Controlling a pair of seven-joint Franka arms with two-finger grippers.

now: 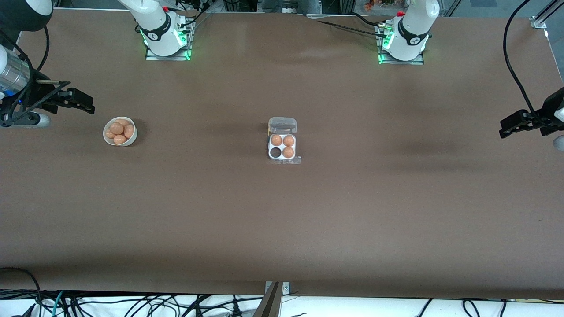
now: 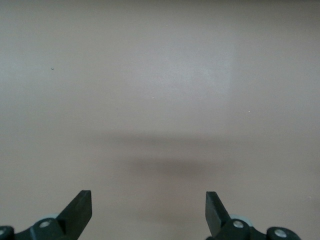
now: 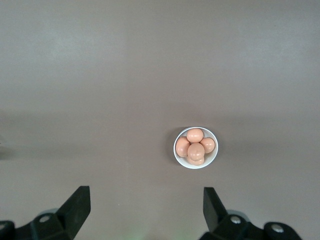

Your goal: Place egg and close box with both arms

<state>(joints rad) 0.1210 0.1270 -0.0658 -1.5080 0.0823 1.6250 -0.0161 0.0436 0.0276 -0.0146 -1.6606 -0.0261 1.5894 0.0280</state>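
The egg carton [image 1: 282, 148] sits mid-table with its clear lid [image 1: 282, 125] folded open. Three of its cells hold brown eggs [image 1: 288, 152]; one cell [image 1: 276, 152] is empty. A round white bowl [image 1: 120, 131] with several brown eggs stands toward the right arm's end and also shows in the right wrist view [image 3: 195, 148]. My right gripper [image 1: 83, 102] is open and empty, raised above the table beside the bowl [image 3: 145, 200]. My left gripper [image 1: 506, 127] is open and empty over bare table at the left arm's end [image 2: 148, 202].
The brown table [image 1: 282, 220] runs wide around the carton. Both green-lit arm bases [image 1: 167, 42] stand at the edge farthest from the front camera. Cables lie along the nearest edge [image 1: 132, 304].
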